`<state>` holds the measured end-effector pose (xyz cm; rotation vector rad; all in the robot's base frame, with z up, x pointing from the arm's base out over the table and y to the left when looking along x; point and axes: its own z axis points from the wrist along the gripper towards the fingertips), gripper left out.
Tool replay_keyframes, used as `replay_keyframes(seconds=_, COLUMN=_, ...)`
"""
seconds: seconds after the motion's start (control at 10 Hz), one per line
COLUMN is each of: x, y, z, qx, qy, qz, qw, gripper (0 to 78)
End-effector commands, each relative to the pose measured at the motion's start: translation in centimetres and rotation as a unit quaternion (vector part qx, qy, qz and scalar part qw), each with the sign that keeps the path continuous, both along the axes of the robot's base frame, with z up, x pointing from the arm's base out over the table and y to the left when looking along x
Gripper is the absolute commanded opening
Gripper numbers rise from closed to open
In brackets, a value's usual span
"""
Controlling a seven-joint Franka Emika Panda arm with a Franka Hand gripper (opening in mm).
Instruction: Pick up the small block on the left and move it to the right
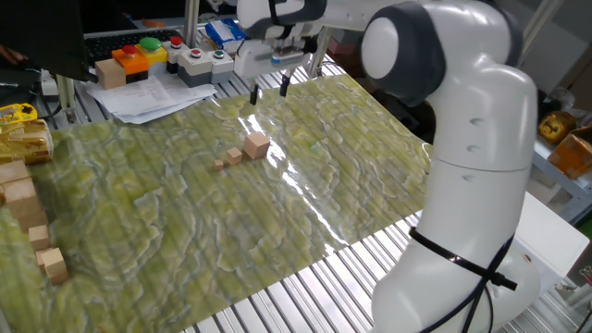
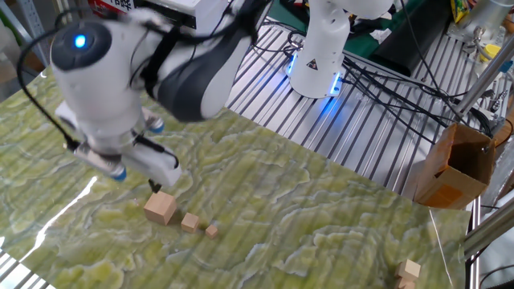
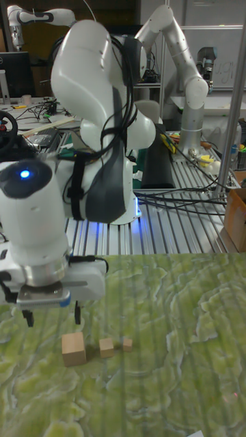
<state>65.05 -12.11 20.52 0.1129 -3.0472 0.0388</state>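
The small block (image 1: 257,145) is a light-tan wooden cube lying on the green patterned mat (image 1: 351,157); it also shows in the other fixed view (image 2: 160,208) and in the tall view (image 3: 74,348). Two tinier cubes (image 3: 106,347) (image 3: 127,345) sit in a row beside it. My gripper (image 3: 52,316) hangs open just above and behind the small block, not touching it, with nothing between its fingers. In one fixed view the gripper (image 1: 269,91) is over the mat's far edge, beyond the block.
Longer stacked wooden blocks (image 1: 23,208) stand at the mat's left edge. A button box (image 1: 153,51) and papers (image 1: 153,92) lie behind the mat. A cardboard box (image 2: 454,164) stands on the table, and more wooden blocks (image 2: 409,271) lie near the mat's corner.
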Motion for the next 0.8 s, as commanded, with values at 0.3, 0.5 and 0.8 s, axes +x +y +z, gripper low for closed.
replay_keyframes(seconds=0.3, x=0.4, y=0.3, z=-3.6, qx=0.006, qy=0.002, qz=0.009, qw=0.9999, gripper=77.4)
replay_keyframes(seconds=0.5, x=-0.1, y=1.2, z=-4.6, qx=0.003, qy=0.000, qz=0.004, qw=1.0000, gripper=77.4)
replay_keyframes(seconds=0.8, x=-0.5, y=0.9, z=-6.5, qx=0.004, qy=-0.006, qz=0.011, qw=0.9999, gripper=77.4)
